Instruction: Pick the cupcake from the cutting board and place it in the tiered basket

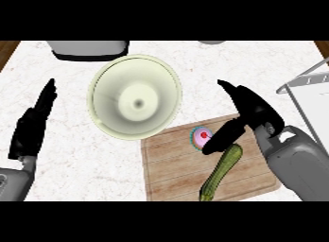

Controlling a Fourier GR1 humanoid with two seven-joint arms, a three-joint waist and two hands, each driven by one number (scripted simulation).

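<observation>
A small cupcake (201, 136) with pink frosting and a red dot on top sits at the far edge of the wooden cutting board (177, 165). My right hand (249, 111) hovers just right of it, fingers straight and pointing away, thumb reaching down beside the cupcake without closing on it. The tiered basket (314, 94), a grey wire frame with a white shelf, stands at the right edge, only partly in view. My left hand (33, 123) rests open at the left, fingers up.
A green zucchini (221, 172) lies on the board near my right forearm. A large pale bowl (134, 97) stands left of the board. A grey appliance (90, 48) sits at the back edge of the marble counter.
</observation>
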